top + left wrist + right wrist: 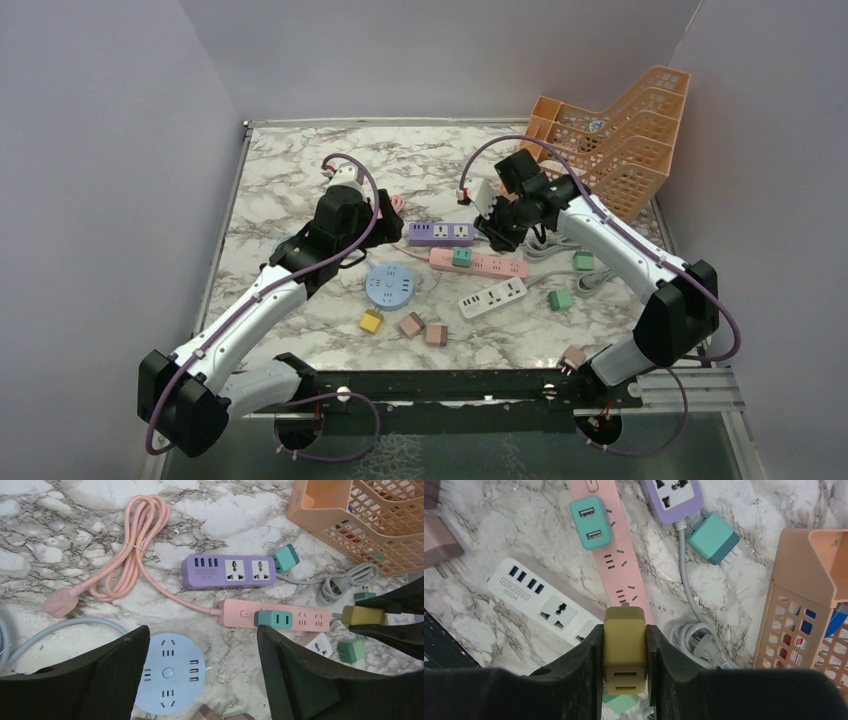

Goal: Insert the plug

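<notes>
Okay, right claw (625, 630) clamps the olive plug (625, 650) between both fingers, over the near end of the pink strip (616, 555). Prongs mostly hidden behind the plug body; can't tell if they touch the strip. White strip (539, 597) left of the claw, its end cut off by a finger. Teal adapter (590, 522) sits in the pink strip, ahead of the claw. Left claw (200, 635) spread wide, holding nothing; round blue strip (167, 672) under it, partly covered. Marble table (290, 170), grey walls (100, 150), orange basket (620, 130) right of the right claw.
</notes>
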{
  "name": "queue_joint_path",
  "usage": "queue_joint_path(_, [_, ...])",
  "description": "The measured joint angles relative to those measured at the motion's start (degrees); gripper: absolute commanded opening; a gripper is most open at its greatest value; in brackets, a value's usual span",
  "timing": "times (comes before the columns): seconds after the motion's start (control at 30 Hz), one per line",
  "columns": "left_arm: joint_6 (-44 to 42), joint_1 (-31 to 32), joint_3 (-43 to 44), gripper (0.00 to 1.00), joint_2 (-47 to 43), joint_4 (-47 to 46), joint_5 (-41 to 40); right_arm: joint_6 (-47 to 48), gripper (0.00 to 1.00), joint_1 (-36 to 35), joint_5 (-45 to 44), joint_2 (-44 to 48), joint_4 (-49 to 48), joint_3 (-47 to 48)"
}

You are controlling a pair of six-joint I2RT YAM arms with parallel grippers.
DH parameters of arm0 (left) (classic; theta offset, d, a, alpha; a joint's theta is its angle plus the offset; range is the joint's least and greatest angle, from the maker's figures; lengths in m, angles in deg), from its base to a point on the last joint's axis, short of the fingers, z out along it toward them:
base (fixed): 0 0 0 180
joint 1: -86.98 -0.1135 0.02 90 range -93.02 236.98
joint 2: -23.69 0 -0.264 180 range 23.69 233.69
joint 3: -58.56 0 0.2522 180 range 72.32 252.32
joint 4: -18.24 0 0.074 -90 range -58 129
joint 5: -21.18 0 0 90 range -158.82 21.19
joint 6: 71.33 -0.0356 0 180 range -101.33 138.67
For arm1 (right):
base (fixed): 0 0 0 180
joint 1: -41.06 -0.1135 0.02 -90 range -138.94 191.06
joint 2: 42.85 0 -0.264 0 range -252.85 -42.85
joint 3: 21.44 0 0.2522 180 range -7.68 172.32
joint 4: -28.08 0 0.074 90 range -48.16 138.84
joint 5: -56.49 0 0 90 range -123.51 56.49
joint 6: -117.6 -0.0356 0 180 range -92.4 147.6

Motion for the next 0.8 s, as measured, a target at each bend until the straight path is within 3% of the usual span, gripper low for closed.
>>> queue_joint_path(0.8, [-4.2, -1.8, -0.5, 0.81, 1.0, 0.3, 1.1, 7.1, 0.01, -3.0, -0.5, -13.6, 7.0, 5.5])
